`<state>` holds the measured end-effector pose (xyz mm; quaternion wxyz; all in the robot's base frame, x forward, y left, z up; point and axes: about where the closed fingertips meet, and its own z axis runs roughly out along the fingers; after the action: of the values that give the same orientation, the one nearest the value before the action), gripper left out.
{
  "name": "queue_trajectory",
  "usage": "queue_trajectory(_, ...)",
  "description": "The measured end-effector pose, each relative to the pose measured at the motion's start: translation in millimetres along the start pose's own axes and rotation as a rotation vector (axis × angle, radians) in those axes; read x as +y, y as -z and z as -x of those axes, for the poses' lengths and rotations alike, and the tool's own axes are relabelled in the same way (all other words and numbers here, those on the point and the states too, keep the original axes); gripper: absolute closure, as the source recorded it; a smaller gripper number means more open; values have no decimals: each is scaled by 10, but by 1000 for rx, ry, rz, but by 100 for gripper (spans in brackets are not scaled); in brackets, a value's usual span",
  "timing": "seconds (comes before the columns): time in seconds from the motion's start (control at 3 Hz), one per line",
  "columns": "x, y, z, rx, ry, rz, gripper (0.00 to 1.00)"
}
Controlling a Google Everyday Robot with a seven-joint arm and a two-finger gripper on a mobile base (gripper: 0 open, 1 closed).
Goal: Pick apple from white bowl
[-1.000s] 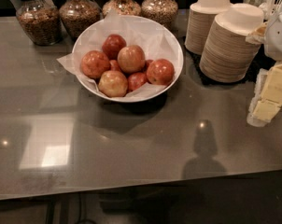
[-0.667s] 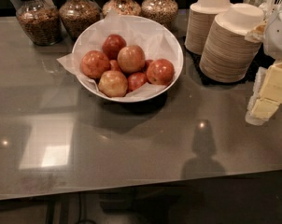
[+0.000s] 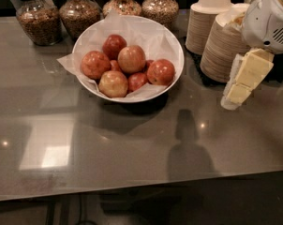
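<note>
Although the gripper (image 3: 231, 99) has been shifted slightly nearer, it is held well right of the bowl (image 3: 180, 55); it is open. The apple (image 3: 113, 83) is seen untouched at the bowl's front, so the reach is judged barely begun.

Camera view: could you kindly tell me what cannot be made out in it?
In the camera view:
Tool, at the right edge by the stacked bowls: its arm is cut off by the frame.
Jars: tops cut off by the top edge.
White bowl: the lower apples are hidden beneath the upper ones.
Apple, front of the bowl: its underside is hidden by the rim.
</note>
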<state>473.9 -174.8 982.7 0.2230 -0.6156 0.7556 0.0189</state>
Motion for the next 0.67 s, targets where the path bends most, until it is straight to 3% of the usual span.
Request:
queue_trajectory(0.33,0,0,0,0,0,0,0)
queue_trajectory(0.67,-76,-66,68,-43,-8,-9,0)
